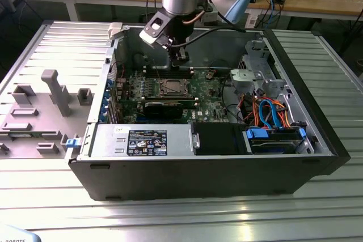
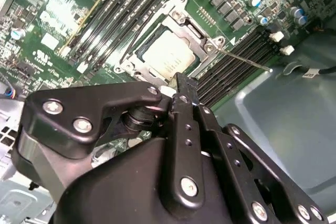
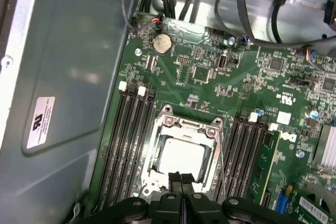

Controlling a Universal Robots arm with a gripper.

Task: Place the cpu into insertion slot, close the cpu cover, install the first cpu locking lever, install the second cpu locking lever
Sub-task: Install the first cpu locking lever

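One small, flat square chip with a silvery-grey metal top, the cpu (image 3: 181,156), sits in the silver-rimmed square insertion slot (image 1: 172,87) on the green motherboard (image 3: 210,77). The thin silver hinged cpu cover (image 3: 214,129) lies down over it, framing the chip. The black gripper (image 3: 178,177) has its jaws clenched together on nothing, with the tips just beside the cover's edge. In the exterior view the gripper hangs at twelve o'clock from the slot. A thin silver wire lever (image 2: 247,59) juts outward from the socket's corner.
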